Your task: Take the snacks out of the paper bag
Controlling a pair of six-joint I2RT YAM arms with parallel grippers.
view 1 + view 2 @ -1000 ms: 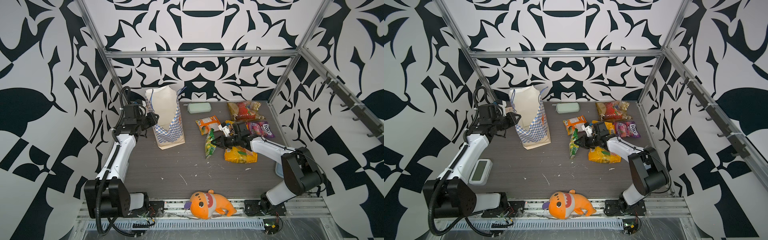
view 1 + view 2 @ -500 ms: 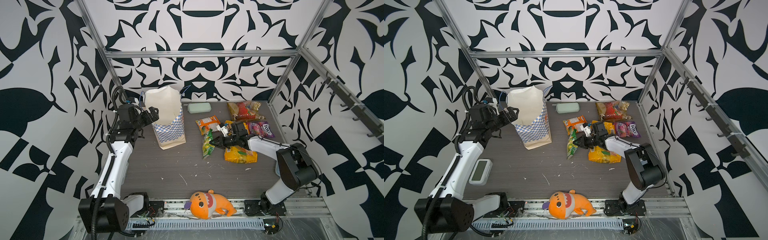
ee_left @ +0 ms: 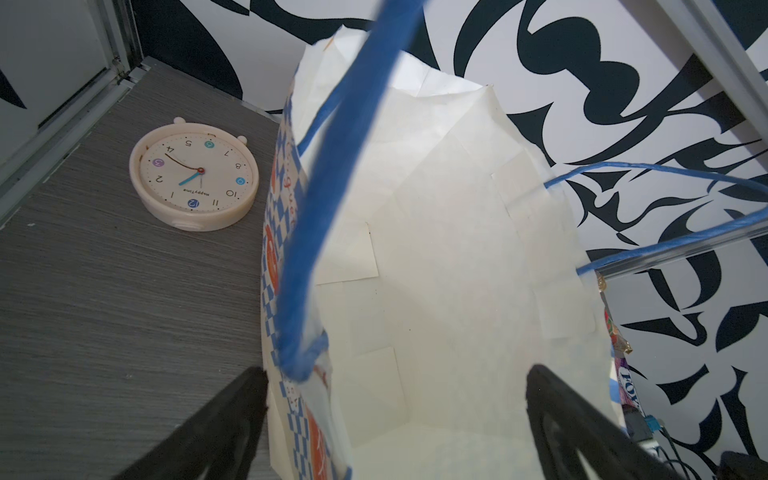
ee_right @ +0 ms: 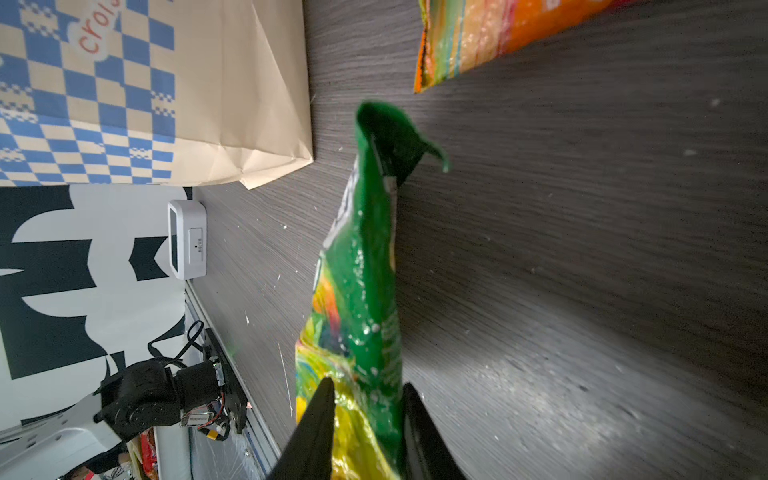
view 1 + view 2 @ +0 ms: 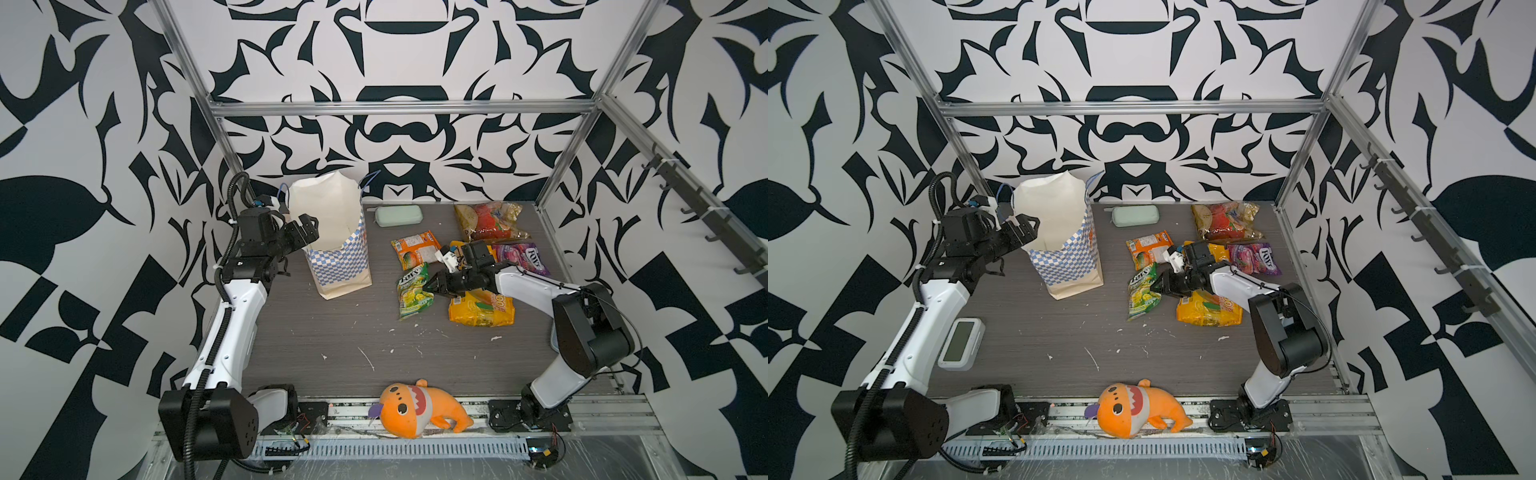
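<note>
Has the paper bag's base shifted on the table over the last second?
No. The base of the paper bag keeps its spot relative to the mint-green case; only its upper rim has changed shape.

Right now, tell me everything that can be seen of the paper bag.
The paper bag is tall, blue-and-white checkered with orange pictures and lettering, a creased cream base, a white inside and thin blue cord handles. It stands upright, mouth open, at the back left of the table, apart from the snack packets. The open left pincer straddles its left wall at the rim; contact is unclear. No packet shows inside, though the bottom is partly hidden.
</note>
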